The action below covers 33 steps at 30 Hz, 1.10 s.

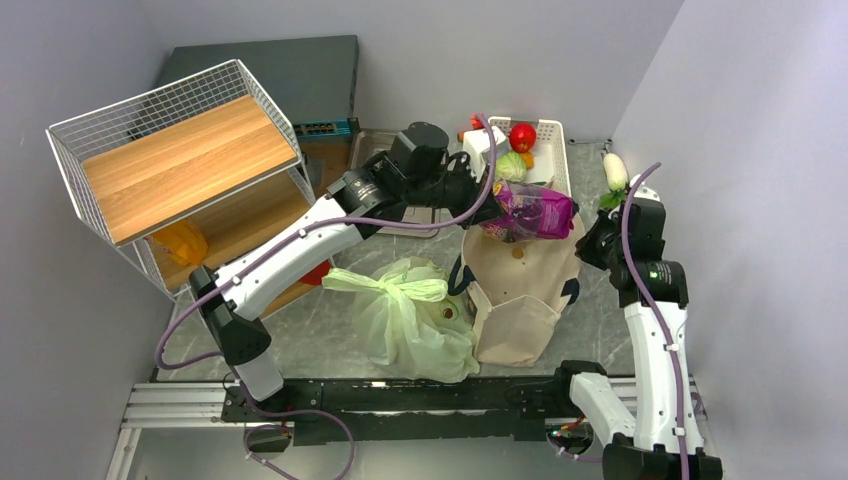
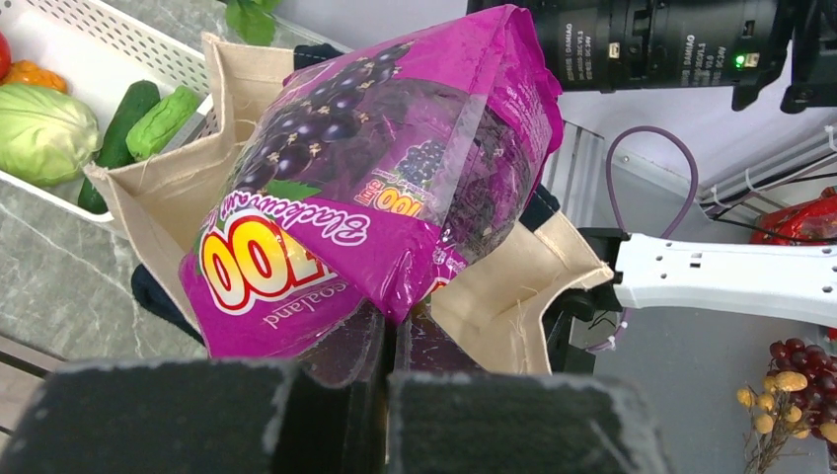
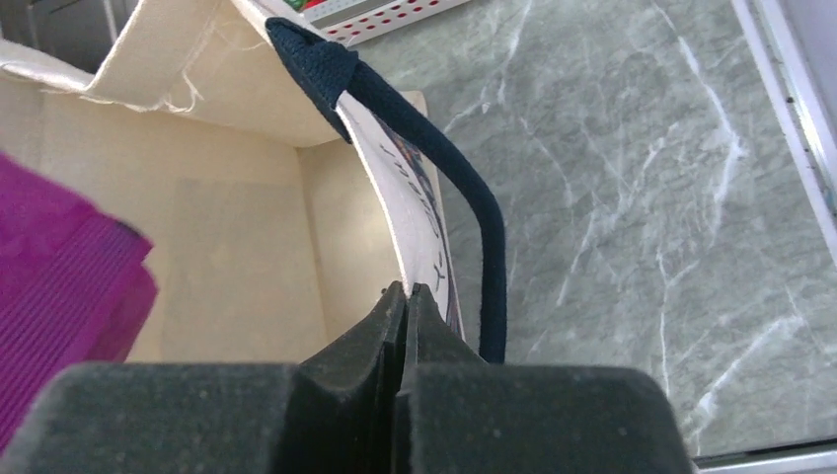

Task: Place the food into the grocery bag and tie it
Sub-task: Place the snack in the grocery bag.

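Grocery bag (image 1: 415, 325) lay on worktop (image 1: 320, 340) just beside canvas tote (image 1: 520, 300), bulging, handles knotted; filling and tying looked done, though contents too veiled to name. Left gripper (image 2: 385, 351) clamped on bottom seam of magenta blackberry packet (image 2: 375, 168), held over open tote mouth. Right gripper (image 3: 407, 301) closed, pinching tote rim beside dark handle (image 3: 474, 227). Vegetables sat in white basket (image 1: 553, 135) beyond tote.
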Motion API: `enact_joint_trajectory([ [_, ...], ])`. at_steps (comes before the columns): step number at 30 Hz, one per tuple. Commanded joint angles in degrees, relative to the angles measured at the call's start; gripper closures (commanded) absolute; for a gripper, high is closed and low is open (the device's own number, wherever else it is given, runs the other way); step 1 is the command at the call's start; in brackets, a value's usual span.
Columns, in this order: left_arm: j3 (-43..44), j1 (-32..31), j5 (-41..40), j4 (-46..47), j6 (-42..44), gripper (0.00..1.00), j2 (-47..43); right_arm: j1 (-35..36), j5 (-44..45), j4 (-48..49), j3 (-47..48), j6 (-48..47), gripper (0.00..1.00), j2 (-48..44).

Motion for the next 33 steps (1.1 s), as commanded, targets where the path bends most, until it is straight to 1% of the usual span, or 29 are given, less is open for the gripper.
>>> enact_joint_trajectory([
  [1, 2.21, -0.32, 1.91, 11.02, -1.29, 1.0, -0.37, -0.22, -4.41, 1.51, -0.55, -0.85, 1.0, -1.17],
  [4, 1.04, -0.36, 3.01, 12.55, -2.97, 1.0, 0.54, -0.21, -5.74, 2.39, -0.84, -1.19, 1.0, -1.63],
  [9, -2.43, -0.34, 2.96, 15.92, -5.48, 1.0, 0.61, -0.14, -5.0, 2.31, 0.61, -1.59, 1.0, -2.51],
  [18, -6.91, -0.36, 1.56, 18.88, -6.75, 1.0, 0.83, -0.06, -5.81, 2.92, 0.19, -1.76, 1.0, -2.59],
  [19, -7.06, -0.38, 1.17, 19.08, -6.71, 0.91, 0.87, -0.06, -5.93, 3.0, 0.15, -1.84, 1.0, -2.61],
  [20, -7.05, -0.37, 0.39, 19.07, -6.66, 0.73, 1.02, -0.08, -6.04, 3.09, 0.14, -1.78, 1.0, -2.58],
  [21, -6.9, -0.34, -0.75, 18.9, -6.61, 0.51, 1.26, -0.06, -6.05, 3.1, 0.13, -1.8, 1.0, -2.56],
  [22, -6.59, -0.34, -1.95, 18.46, -6.66, 0.32, 1.58, -0.06, -6.13, 3.15, 0.06, -1.81, 1.0, -2.56],
  [23, -6.35, -0.37, -3.34, 17.92, -6.91, 0.16, 1.86, -0.06, -6.14, 3.17, 0.19, -1.77, 1.0, -2.56],
  [24, -6.48, -0.39, -4.07, 17.92, -7.04, 0.02, 1.88, -0.04, -6.19, 3.19, 0.2, -1.82, 1.0, -2.5],
  [25, -6.65, -0.34, -4.84, 18.06, -7.21, 0.01, 1.78, -0.11, -6.24, 3.15, 0.22, -1.85, 1.0, -2.51],
  [30, -7.33, -0.39, -6.7, 18.0, -7.83, 0.01, 0.4, -0.06, -6.49, 3.25, 0.01, -1.78, 1.0, -2.52],
  [31, -7.03, -0.34, -7.66, 17.3, -7.95, 0.01, 0.05, -0.05, -6.57, 3.33, -0.01, -1.77, 1.0, -2.45],
  [33, -6.04, -0.34, -12.5, 14.44, -8.34, 0.01, -0.53, -0.02, -6.66, 3.37, 0.07, -1.82, 1.0, -2.33],
])
